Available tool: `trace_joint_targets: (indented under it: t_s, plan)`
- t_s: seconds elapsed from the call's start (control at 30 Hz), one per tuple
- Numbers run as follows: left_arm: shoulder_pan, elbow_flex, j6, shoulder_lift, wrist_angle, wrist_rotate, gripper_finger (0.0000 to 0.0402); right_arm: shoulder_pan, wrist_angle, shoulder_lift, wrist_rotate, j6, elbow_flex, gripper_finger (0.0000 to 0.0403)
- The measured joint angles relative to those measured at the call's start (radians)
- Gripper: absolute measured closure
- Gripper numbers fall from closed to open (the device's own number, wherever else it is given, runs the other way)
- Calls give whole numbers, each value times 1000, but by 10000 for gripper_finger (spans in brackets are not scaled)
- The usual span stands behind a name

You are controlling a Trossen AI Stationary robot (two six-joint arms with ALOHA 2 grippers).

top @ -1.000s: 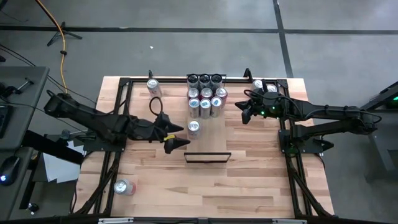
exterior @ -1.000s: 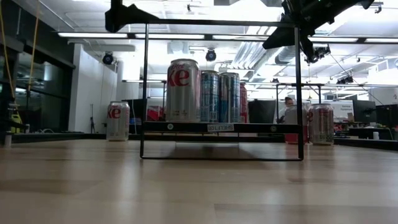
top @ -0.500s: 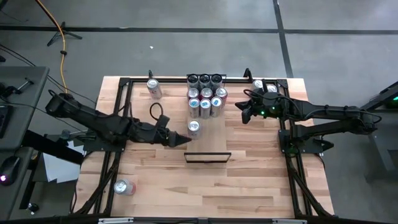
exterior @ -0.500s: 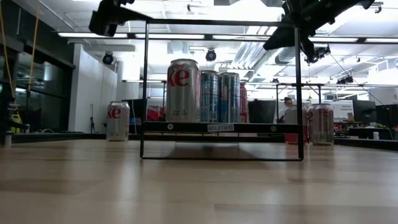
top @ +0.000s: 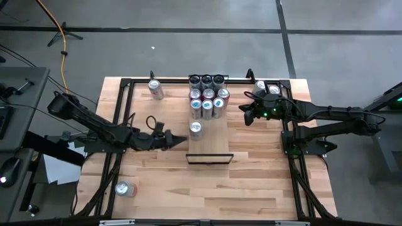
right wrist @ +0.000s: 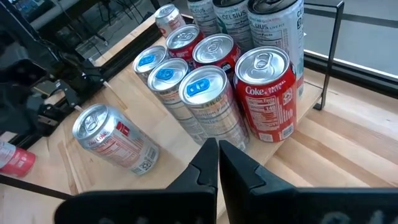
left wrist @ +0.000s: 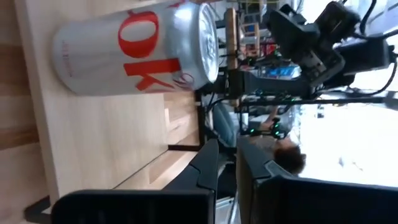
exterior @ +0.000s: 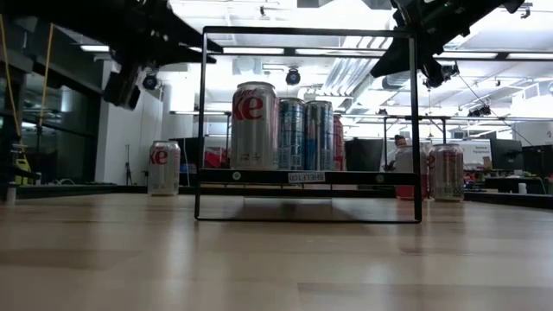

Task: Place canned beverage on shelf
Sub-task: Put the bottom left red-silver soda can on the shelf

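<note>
A silver canned beverage (top: 196, 128) with red lettering stands upright on its base on the shelf (top: 215, 142), a pale wood panel with a black bar at its near end. It also shows in the low view (exterior: 255, 125) and the left wrist view (left wrist: 137, 46). My left gripper (top: 183, 139) is shut and holds nothing. It points at the shelf's left edge, just left of and nearer than the can. My right gripper (top: 246, 114) hangs shut to the right of the can cluster (top: 207, 95) and holds nothing (right wrist: 217, 163).
Several more cans stand packed at the shelf's far end (right wrist: 224, 74). A lone can (top: 155, 88) stands at the far left, two (top: 267, 88) stand at the far right, and one stands near the front left. A black rail frame (top: 119, 119) borders the table.
My left gripper, open a second ago beside the silver can, has shut on nothing. It has rolled about its own axis and sunk toward the table, drawing slightly toward the table's left edge. The can has stayed standing on the shelf.
</note>
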Motion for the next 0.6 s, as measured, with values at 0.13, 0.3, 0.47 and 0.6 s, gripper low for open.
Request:
trace_joint_targets:
  t_s: [0.13,0.3,0.47,0.6]
  plan:
    - [8,-10,5,9,47,8,401,0,-1,0,0,0,0,402]
    - [7,-10,-19,121,136,46,401,0,-3,0,0,0,0,402]
    - [25,-10,-22,273,326,65,401,0,-3,0,0,-1,0,402]
    - [48,-10,-32,368,422,99,401,0,-3,0,0,0,0,402]
